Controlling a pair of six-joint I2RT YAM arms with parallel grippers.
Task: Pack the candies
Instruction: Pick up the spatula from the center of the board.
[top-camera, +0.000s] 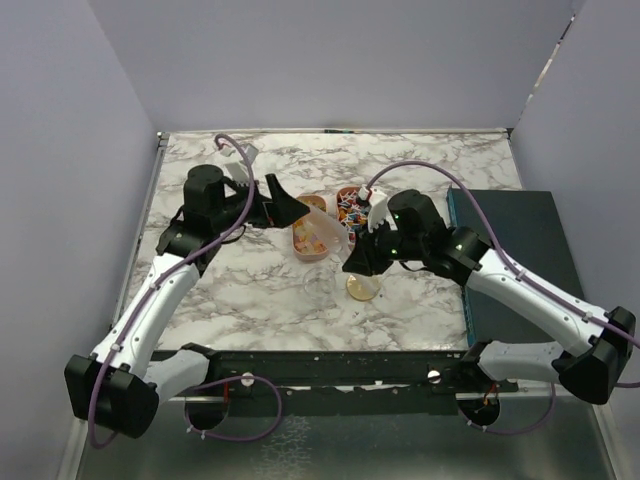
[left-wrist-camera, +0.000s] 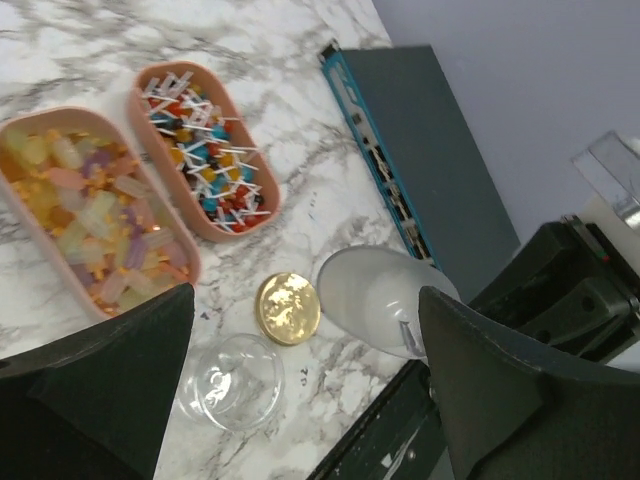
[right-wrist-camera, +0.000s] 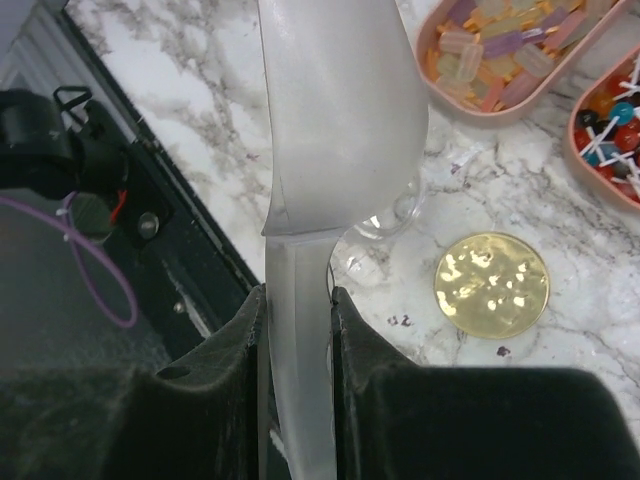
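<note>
**Top external:** high behind the arm bases, facing down over the whole marble surface (top-camera: 250, 290).
**Left wrist:** near, oblique, past the left pincer (left-wrist-camera: 307, 298).
**Right wrist:** nearer, steeply down the right pincer (right-wrist-camera: 298, 298) and its translucent scoop (right-wrist-camera: 335, 130).
All views share the gold lid (left-wrist-camera: 288, 308) and pink trays (left-wrist-camera: 225, 237).

On a marble table (top-camera: 250, 290), two pink trays (top-camera: 299, 243) of candies (top-camera: 350, 208) sit side by side. The left gripper (top-camera: 287, 205) hangs spread wide beside them. The right gripper (top-camera: 358, 258), pinching a pale scoop (top-camera: 338, 246), hovers by a gold lid (top-camera: 362, 288) and a clear jar (top-camera: 322, 284).
</note>
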